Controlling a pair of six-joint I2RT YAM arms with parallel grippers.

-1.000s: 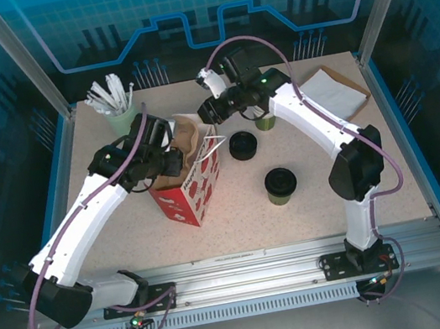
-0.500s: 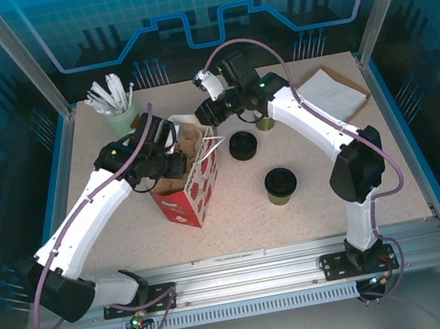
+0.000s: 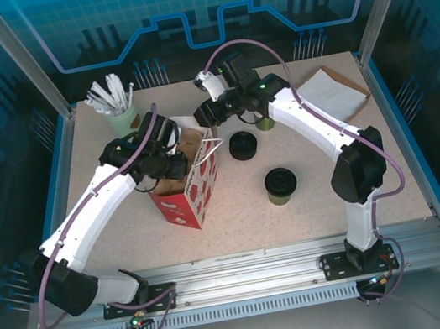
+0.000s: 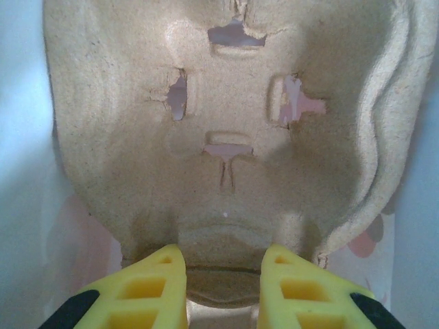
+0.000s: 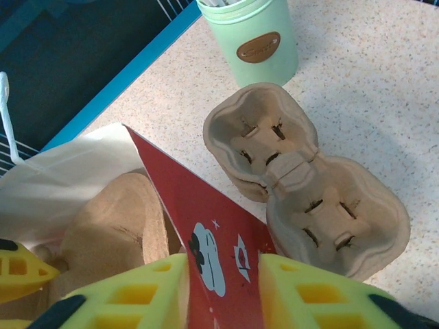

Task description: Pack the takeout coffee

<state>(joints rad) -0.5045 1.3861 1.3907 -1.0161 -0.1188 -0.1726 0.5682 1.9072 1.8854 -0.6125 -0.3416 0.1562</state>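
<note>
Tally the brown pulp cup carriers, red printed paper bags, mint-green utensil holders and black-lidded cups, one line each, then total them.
Red-and-white printed paper bag: 1
Brown moulded-pulp cup carriers: 2, one on the table, the other in that bag
Mint-green utensil holder cup: 1
Olive-green paper cup with black plastic lid: 1
Total: 5

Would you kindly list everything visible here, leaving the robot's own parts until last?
takeout coffee: one, olive-green, black lid, right of centre
black lids: one pile, black, mid-table
green cups: one stack, olive-green, behind the lids
mint cup: one, pale green, white sticks inside, far left
paper bag: one, red and white, left of centre
bagged carrier: one, tan, inside the paper bag
loose carrier: one, tan, beside the mint cup
paper sheets: one stack, brown and white, far right
left gripper: one, yellow fingers, shut on the bagged carrier
right gripper: one, yellow fingers, astride the bag's edge
</note>
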